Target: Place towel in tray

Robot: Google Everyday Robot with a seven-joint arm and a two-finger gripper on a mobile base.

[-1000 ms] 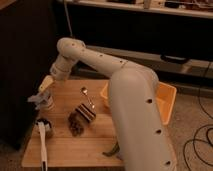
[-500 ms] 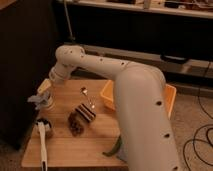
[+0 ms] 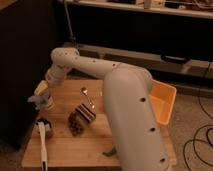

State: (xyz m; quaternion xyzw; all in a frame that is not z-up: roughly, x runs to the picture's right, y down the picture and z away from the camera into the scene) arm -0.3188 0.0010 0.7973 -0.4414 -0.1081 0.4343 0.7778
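A dark, striped folded towel [image 3: 82, 118] lies on the wooden table [image 3: 130, 150], near its middle. The yellow tray [image 3: 164, 103] stands at the table's right edge, partly hidden behind my arm. My gripper [image 3: 40, 98] hangs over the table's left edge, well to the left of the towel and apart from it. My arm [image 3: 125, 105] stretches across the table from the lower right to the upper left.
A metal spoon [image 3: 86, 96] lies just behind the towel. A brush with a white handle [image 3: 43, 144] lies at the front left. A small green thing [image 3: 110, 151] lies at the front beside my arm. A dark cabinet [image 3: 22, 60] stands to the left.
The gripper has stayed over the table's left edge, dipping slightly. The arm's upper links have shifted a little. The towel has not moved.
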